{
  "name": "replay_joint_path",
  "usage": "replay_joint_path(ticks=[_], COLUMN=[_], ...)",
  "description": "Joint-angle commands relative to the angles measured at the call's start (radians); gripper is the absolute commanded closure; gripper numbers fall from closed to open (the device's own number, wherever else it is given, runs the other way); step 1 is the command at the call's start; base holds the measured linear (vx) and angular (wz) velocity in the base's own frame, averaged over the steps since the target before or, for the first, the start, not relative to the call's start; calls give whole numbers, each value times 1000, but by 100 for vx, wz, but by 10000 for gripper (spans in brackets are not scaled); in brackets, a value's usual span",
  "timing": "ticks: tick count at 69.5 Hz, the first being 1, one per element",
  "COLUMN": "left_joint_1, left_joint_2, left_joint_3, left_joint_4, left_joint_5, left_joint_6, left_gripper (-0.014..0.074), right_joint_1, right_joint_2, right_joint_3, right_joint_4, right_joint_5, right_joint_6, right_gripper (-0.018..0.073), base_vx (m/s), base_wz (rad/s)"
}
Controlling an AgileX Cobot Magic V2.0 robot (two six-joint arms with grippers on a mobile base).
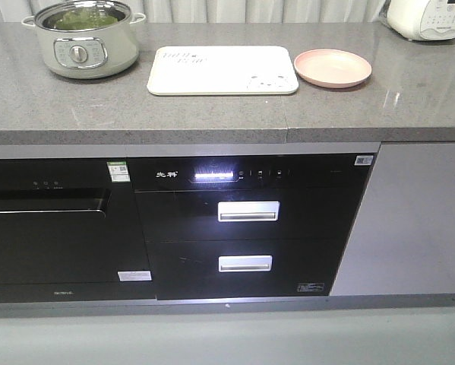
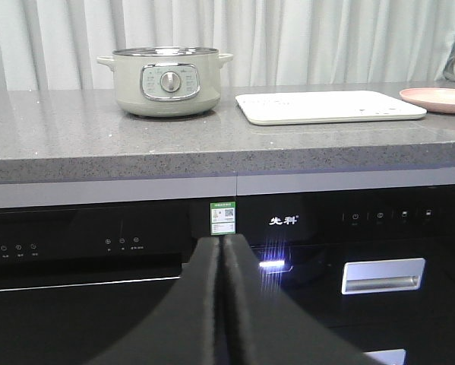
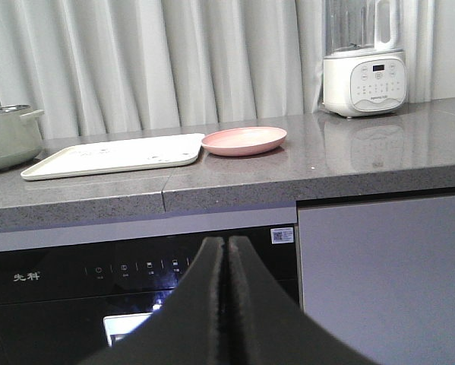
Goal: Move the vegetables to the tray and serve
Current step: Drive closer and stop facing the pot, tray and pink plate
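Observation:
Green leafy vegetables [image 1: 81, 19] lie inside a pale green electric pot [image 1: 83, 42] at the back left of the grey countertop; from the left wrist view only the pot [image 2: 166, 82] shows, its contents hidden. The cream-white tray [image 1: 222, 70] lies flat beside the pot, also seen as the tray [image 2: 326, 106] and the tray [image 3: 117, 155]. My left gripper [image 2: 222, 240] is shut with nothing in it, above the height of the countertop in front of the black appliance. My right gripper [image 3: 227, 240] is likewise shut and empty, above countertop height before the cabinet front. Neither arm shows in the front view.
A round pink plate [image 1: 333, 68] sits right of the tray. A white appliance [image 1: 428, 17] stands at the back right corner; it appears as a blender [image 3: 362, 65] in the right wrist view. Black built-in appliances with drawer handles [image 1: 248, 211] fill the front under the countertop [image 1: 212, 114].

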Motion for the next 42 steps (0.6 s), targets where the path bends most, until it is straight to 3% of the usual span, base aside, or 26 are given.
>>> replay_joint_path(ticks=[1,42], left_joint_1=[0,0], left_joint_2=[-4,-4], left_joint_3=[22,22], left_joint_4=[0,0], left_joint_5=[-72,-72], left_joint_6=[-8,-8], left_gripper=[602,602], right_joint_1=[-5,-5], right_joint_2=[-5,-5], right_joint_3=[15,15], right_joint_4=[-2,-2], right_joint_5=[-74,-75], right_joint_6=[-3,-3], right_gripper=[562,562], base_vx=[10,9], base_wz=[1,-1])
